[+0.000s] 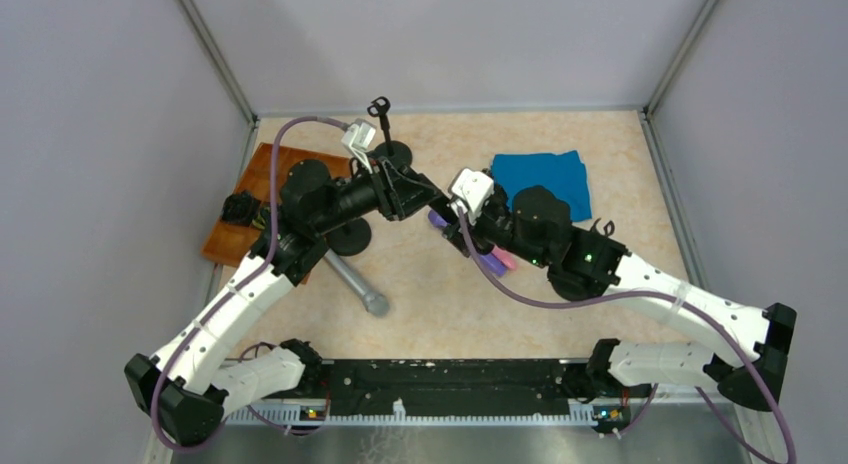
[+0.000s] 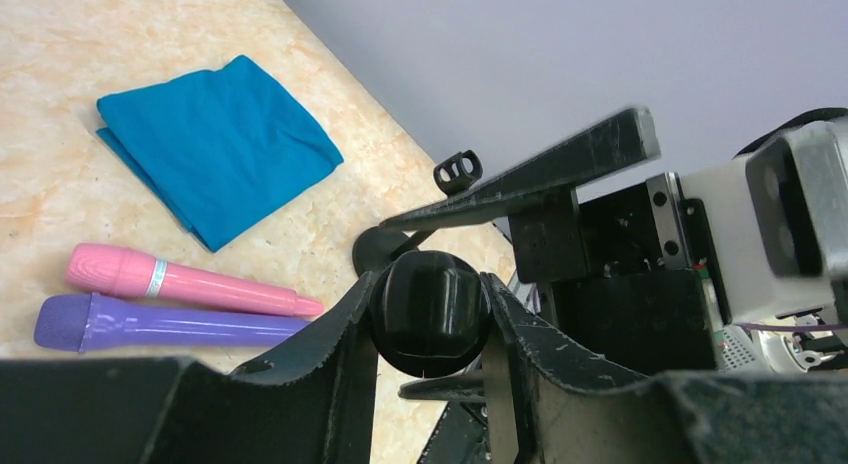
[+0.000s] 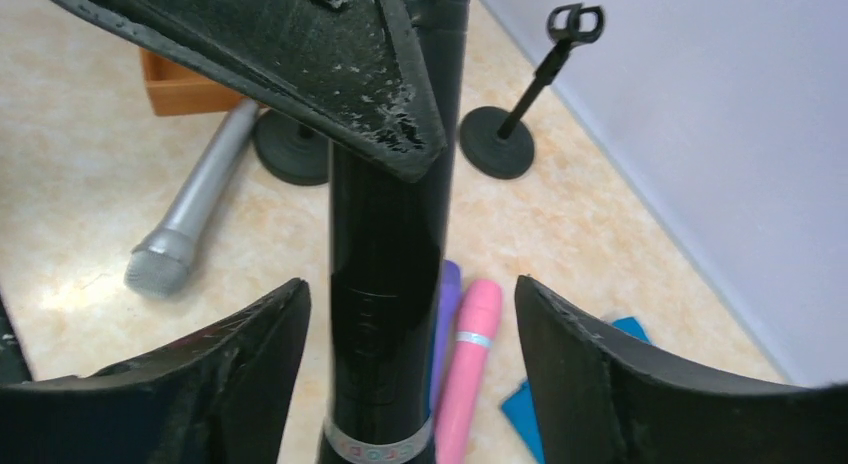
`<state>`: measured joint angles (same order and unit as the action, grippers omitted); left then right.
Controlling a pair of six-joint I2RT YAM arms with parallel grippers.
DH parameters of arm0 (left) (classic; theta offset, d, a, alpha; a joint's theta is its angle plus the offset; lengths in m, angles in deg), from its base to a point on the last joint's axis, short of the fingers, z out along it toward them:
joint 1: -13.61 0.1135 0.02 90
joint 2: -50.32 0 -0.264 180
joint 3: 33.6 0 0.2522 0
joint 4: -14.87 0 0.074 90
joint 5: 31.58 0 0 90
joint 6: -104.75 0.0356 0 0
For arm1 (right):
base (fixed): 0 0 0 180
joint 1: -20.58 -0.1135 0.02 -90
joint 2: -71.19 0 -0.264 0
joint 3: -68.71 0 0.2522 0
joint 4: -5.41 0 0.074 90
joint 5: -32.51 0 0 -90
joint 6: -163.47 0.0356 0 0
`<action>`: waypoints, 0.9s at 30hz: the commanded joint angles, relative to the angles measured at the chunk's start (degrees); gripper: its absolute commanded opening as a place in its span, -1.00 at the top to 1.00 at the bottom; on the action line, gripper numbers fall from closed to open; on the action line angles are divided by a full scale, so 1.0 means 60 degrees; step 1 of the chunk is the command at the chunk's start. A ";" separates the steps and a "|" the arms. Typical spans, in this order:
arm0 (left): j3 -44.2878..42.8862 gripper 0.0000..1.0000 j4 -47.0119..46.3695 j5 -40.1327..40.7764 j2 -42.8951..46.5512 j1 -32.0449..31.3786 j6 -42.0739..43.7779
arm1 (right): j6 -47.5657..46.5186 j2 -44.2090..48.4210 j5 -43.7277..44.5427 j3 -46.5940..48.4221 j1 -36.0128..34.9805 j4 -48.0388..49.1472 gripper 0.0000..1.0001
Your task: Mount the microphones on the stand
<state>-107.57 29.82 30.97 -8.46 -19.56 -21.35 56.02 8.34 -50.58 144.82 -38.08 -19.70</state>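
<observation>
My left gripper (image 1: 425, 199) is shut on a black microphone (image 2: 430, 312), whose round end shows between the jaws in the left wrist view. My right gripper (image 3: 410, 289) is open, its jaws standing either side of that same black microphone (image 3: 390, 234) without touching it. A pink microphone (image 3: 470, 364) and a purple microphone (image 3: 447, 314) lie side by side on the table below. A silver microphone (image 1: 355, 282) lies on the table by the left arm. A black stand (image 1: 385, 134) with a clip on top stands at the back.
A second stand base (image 1: 348, 236) sits by the left arm, next to a wooden tray (image 1: 262, 199). A folded blue cloth (image 1: 542, 176) lies at the back right. Another stand clip (image 2: 458, 170) shows by the right arm. Grey walls close in three sides.
</observation>
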 commanded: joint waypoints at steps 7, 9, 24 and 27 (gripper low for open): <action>0.0721 1.00 -0.2350 0.1672 0.0866 -0.0077 0.0618 | 0.2138 0.1453 0.1195 0.0218 0.0064 0.1478 -0.90; 0.1138 1.00 -0.3197 0.2223 0.1161 -0.0068 0.0909 | 0.3517 0.1608 0.2278 0.0240 0.0064 0.1620 -0.90; -0.0481 1.00 -0.1653 0.3199 0.0210 -0.0061 0.2403 | 0.8819 0.0840 0.2265 0.0897 0.0064 -0.0725 -0.85; -0.0294 0.83 -0.1566 0.3189 0.0172 -0.0068 0.2206 | 0.8742 0.0899 0.1967 0.0540 0.0096 -0.0368 -0.86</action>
<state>-108.33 17.43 50.32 -6.98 -19.82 -8.82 105.44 13.24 -36.00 149.52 -38.01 -23.72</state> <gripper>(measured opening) 0.434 0.929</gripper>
